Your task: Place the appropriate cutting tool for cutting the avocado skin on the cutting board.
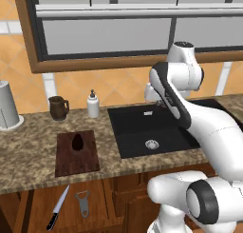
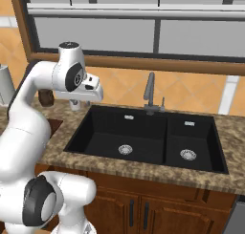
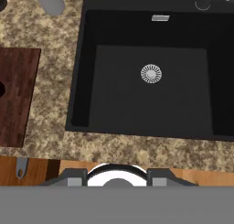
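The knife [image 1: 58, 208] lies lowest, in front of the counter edge beside a grey peeler [image 1: 83, 202]. Farther back, the avocado [image 1: 77, 141] sits on the cutting board [image 1: 90, 163]. The arm bends high over the sink [image 1: 137, 132] (hand pointing down); the gripper [image 2: 75, 104] holds nothing, and I cannot tell how wide it is.

Orange tiled wall [image 1: 118, 87], wood-framed window [image 2: 143, 32], granite counter [image 1: 33, 132], black sink [image 2: 143, 135]

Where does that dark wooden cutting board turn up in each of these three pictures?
Left base view: the cutting board lies left of centre on the counter, left of the black sink, avocado on it.
Right base view: only its corner peeks out beside the arm, left of the sink.
Hand view: at the left edge.
Shared landmark: the sink.
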### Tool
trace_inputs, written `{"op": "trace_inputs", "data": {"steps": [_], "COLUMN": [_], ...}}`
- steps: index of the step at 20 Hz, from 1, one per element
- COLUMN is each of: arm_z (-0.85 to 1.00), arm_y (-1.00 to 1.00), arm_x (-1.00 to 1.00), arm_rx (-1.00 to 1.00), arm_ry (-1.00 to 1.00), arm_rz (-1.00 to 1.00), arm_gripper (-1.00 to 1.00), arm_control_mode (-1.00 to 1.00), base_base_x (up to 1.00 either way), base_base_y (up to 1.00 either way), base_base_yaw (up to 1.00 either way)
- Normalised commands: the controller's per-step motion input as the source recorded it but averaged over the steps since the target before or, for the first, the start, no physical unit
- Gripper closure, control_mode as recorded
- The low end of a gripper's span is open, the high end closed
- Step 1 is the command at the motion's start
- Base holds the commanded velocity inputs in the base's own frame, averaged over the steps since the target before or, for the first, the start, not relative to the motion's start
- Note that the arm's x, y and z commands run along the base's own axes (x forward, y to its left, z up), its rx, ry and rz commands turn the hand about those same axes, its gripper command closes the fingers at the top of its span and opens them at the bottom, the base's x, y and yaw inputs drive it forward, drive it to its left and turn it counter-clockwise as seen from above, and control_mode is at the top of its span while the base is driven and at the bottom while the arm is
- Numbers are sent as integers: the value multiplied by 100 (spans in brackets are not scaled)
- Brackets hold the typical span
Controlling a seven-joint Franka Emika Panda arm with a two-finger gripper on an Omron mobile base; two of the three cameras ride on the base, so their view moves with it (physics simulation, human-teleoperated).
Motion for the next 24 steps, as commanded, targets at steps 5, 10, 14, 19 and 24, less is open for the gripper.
{"op": "trace_inputs", "data": {"steps": [5,10,14,19,24], "arm_z": [-4,-43,-91,-91,-68], "arm_y": [6,94,100,100,100], "arm_x": [-71,-100,-71,-6,0], "arm_rx": [0,-12,-34,-22,0], "arm_ry": [-16,-6,-5,5,12], "arm_rz": [0,-4,-10,-25,-25], "arm_gripper": [-100,-100,-100,-100,-100], "arm_control_mode": [-100,-100,-100,-100,-100], "base_base_x": [0,0,0,0,0], "base_base_y": [0,0,0,0,0], "base_base_yaw": [0,0,0,0,0]}}
